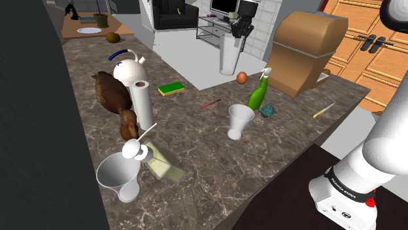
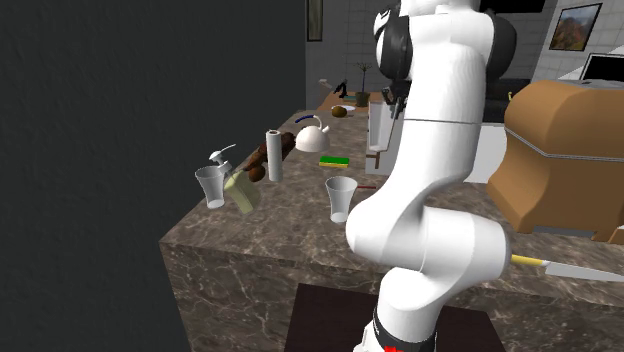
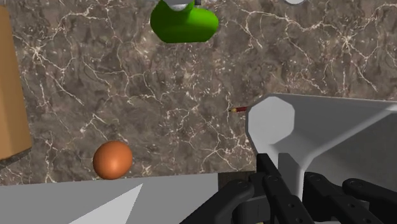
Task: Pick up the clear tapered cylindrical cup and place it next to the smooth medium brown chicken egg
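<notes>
- shoulder view: the tool is closed on the upper part of the clear cup. it grips from above, so the cup hangs upright with its narrow base low over the far edge of the counter. the egg lies just right of the cup's base, near it but apart. i judge this to be the placing step, with the cup at its spot and not yet let go. a green bottle and a brown box stand right of the egg, which is probably why the cup comes in on the egg's freer left side.
- second exterior view: the white arm stands in front, and the clear cup shows past it, upright, at the far part of the counter. i cannot tell whether its base touches.
- wrist view: the black fingers clasp the clear cup between them. the egg rests close to the counter's edge, with bare marble between it and the cup. that gap should let the cup go down without nudging an egg that could roll.
</notes>
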You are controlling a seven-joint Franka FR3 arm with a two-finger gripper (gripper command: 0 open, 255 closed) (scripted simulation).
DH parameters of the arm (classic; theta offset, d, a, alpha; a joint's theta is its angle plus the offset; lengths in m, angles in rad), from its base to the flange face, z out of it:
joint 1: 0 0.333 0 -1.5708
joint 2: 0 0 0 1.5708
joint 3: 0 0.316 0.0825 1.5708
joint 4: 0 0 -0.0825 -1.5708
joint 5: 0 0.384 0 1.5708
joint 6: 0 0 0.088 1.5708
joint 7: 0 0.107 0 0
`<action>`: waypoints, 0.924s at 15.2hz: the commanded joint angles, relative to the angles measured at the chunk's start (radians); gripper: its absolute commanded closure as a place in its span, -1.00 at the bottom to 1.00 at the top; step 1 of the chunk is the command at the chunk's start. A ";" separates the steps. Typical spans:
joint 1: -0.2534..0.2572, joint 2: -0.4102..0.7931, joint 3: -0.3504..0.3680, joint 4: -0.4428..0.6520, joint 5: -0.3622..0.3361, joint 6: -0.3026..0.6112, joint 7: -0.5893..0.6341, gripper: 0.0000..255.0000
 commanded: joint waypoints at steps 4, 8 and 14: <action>-0.053 0.152 -0.029 0.199 -0.002 -0.055 -0.078 1.00; -0.086 0.279 -0.041 0.368 -0.003 -0.101 -0.121 1.00; -0.086 0.254 -0.042 0.246 -0.002 -0.005 -0.130 1.00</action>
